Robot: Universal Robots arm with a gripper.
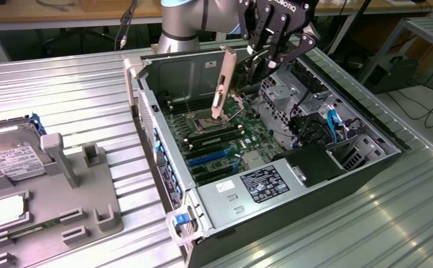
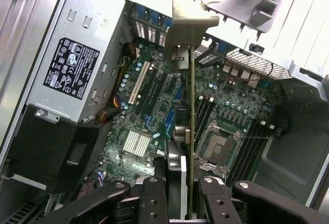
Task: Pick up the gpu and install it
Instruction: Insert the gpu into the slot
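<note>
Table: you have a ribbed metal table [image 1: 67,100], and an open computer case [image 1: 194,70] lies on its side on it.
Inside the case: the motherboard [image 1: 224,142] faces up. The power supply [image 1: 265,181] with its black label sits at the end of the case nearer to the exterior camera.
Exterior view's left: a grey holder [image 1: 75,190] lies on the table, well apart from the case. It carries a hard drive [image 1: 11,153] and a square processor chip [image 1: 9,209].
Room: behind the table you see wooden benches with hanging cables. A metal shelf [image 1: 425,28] stands at the exterior view's right, with cables on the floor near it.
Arm: the arm [image 1: 182,22] comes down from the far side of the table and reaches over the open case.
Pincer: the pincer [image 1: 265,64] points down into the case. Its black fingers [image 2: 154,203] are clamped on the gpu [image 1: 222,84], one on each flat side.
Gpu: you hold it on edge above the motherboard, with the metal bracket standing almost upright. In the wrist view the gpu [image 2: 190,106] runs between the long slots and the open processor socket [image 2: 218,147].
Contact: whether the lower edge touches the board, you cannot tell.
</note>
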